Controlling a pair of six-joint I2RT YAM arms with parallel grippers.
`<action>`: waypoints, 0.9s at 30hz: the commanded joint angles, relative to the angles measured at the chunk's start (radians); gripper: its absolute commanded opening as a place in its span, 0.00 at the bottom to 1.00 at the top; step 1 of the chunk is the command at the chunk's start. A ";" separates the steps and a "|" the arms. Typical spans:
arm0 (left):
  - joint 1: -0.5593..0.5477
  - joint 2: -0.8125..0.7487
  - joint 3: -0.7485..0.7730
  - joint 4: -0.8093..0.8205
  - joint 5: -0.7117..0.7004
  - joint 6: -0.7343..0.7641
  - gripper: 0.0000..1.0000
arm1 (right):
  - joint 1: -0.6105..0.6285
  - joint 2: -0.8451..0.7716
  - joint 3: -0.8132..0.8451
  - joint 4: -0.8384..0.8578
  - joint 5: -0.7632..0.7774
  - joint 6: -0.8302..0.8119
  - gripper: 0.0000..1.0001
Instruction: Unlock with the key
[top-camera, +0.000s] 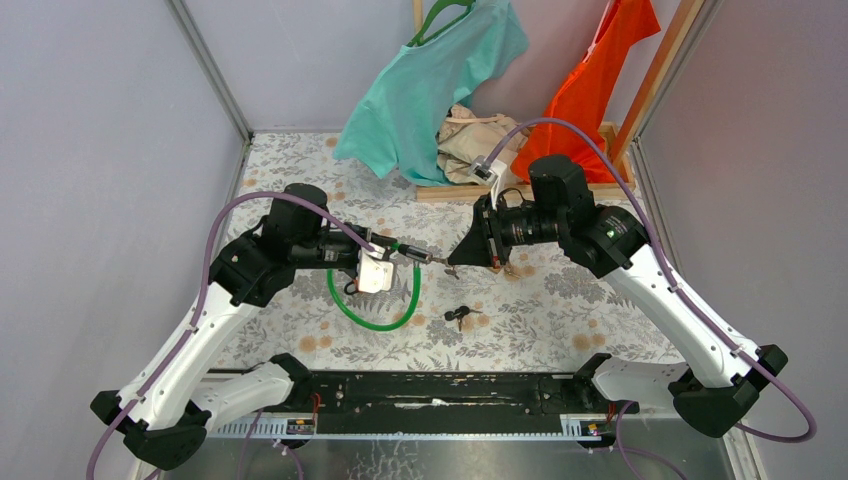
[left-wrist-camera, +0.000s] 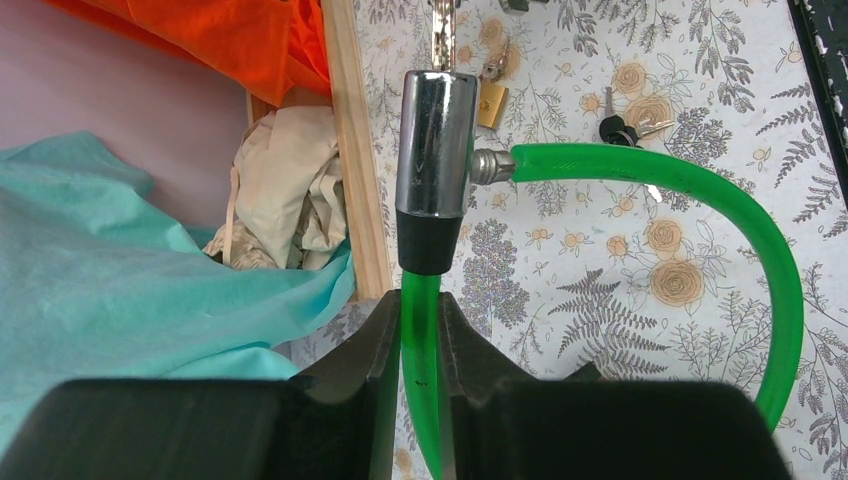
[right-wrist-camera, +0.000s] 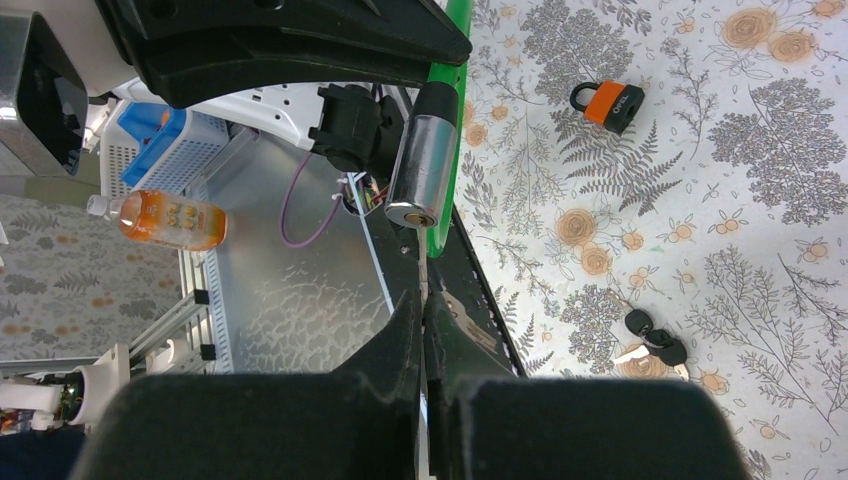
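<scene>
Teal shirt, orange garment, crumpled beige cloth — all by a wooden frame — floral tablecloth nearer.

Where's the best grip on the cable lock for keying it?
Grip the cable just behind the cylinder and its black collar, coming from the end opposite the keyhole, as the left gripper does. The cable looks thin enough to pinch, while the chrome cylinder is round and probably slick. A rear grip leaves the keyhole face clear for the key in the right gripper.
</scene>
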 joint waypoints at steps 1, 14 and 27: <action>-0.007 -0.018 0.040 0.028 0.021 0.016 0.00 | 0.010 -0.020 0.004 0.053 0.022 0.001 0.00; -0.015 -0.012 0.047 0.028 0.022 0.012 0.00 | 0.010 -0.014 -0.016 0.091 0.007 0.033 0.00; -0.033 -0.006 0.049 0.043 0.010 0.002 0.00 | 0.012 0.036 -0.003 0.146 0.001 0.066 0.00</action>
